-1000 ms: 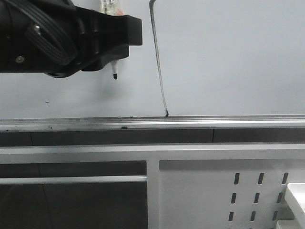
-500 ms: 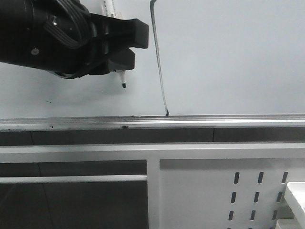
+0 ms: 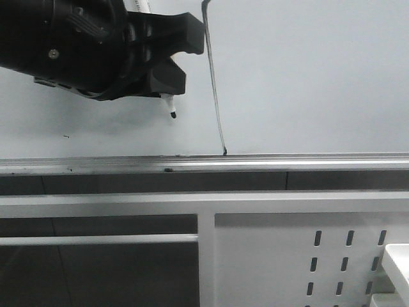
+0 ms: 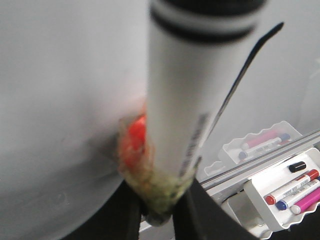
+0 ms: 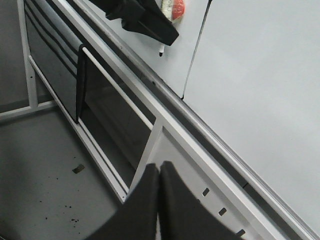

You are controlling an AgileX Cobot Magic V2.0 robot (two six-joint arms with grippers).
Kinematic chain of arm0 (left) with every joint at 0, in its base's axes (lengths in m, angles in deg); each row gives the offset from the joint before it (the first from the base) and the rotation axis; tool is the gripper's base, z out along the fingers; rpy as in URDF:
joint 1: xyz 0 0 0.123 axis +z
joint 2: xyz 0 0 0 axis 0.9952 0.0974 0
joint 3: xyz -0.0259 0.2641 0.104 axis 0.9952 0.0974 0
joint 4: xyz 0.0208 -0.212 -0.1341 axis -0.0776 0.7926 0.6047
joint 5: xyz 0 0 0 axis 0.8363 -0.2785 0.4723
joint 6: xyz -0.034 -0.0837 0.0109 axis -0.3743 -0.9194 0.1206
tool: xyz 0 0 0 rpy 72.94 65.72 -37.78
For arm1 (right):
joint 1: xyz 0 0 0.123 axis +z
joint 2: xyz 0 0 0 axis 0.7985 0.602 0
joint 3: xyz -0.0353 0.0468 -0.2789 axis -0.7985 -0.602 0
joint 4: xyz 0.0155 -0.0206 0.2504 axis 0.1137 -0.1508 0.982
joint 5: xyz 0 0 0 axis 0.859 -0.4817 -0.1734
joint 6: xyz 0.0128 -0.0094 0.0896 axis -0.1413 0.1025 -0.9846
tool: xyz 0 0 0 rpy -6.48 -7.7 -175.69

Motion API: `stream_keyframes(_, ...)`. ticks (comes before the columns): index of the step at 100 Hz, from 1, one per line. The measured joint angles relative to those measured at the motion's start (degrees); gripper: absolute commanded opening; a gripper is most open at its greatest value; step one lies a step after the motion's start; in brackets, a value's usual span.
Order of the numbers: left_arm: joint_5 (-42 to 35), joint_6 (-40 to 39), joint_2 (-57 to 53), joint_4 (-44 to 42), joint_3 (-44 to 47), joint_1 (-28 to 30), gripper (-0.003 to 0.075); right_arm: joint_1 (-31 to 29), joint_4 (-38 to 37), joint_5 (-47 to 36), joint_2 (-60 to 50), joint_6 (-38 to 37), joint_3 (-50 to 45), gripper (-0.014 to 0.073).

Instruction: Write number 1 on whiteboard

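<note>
**Already drawn: stroke done, marker drifting back toward it**

Clenched on the marker [image 3: 170, 110], my left jaws [image 3: 167, 64] hold it tip-down, its black tip just short of the whiteboard [image 3: 307, 77] surface as far as I can judge; the left wrist view shows the barrel pinched at its base in a worn pad. Over the last second I have moved that arm rightward and a little lower, so the tip now hangs near the number 1 [image 3: 215, 89], just left of it, where before it sat well to the left.

That stroke runs from a small hook at the top of the board down, slightly slanted, to the silver ledge [image 3: 287, 161] along the lower edge. It reads as finished, so I judge this motion to be a retreat or repositioning, not a fresh stroke; the risk is brushing the tip across the board and smearing a stray mark beside the digit.

My right jaws [image 5: 159, 200] are pressed together on nothing, hanging low, well apart from the board, over the white perforated frame [image 3: 307, 256].
</note>
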State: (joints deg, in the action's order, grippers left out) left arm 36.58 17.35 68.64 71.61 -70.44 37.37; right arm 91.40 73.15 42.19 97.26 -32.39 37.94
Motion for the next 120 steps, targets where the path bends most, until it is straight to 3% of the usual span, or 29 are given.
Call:
stream_keyframes(21,0.2,0.0,0.0,0.1,0.0,0.0,-0.0005,0.0,0.6,0.0,0.0,0.0,0.0,-0.0048)
stream_keyframes(68,1.5,-0.1,0.0,0.1,-0.1,0.1,0.0344,0.0,1.2,0.0,0.0,-0.1,0.0,-0.0048)
stream_keyframes(98,2.4,-0.3,0.0,0.1,-0.1,0.1,0.0409,0.0,1.6,0.0,0.0,-0.1,0.0,-0.0048)
stream_keyframes(120,3.5,-0.6,0.0,0.2,-0.1,0.1,0.051,0.0,2.4,0.0,0.0,-0.1,0.0,-0.0048)
